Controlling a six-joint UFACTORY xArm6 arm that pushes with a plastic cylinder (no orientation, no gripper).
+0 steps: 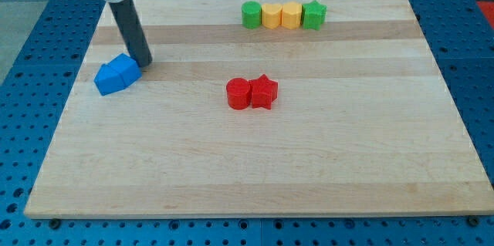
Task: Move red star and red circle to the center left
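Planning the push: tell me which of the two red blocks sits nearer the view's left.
The red circle; it touches the red star on that block's left side. My tip is far off, beside the blue blocks.

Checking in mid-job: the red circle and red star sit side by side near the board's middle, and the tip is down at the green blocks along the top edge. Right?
Not quite. The camera view shows my tip beside the blue blocks at the view's left, not at the green ones. The rest holds: the red circle and red star sit side by side near the middle.
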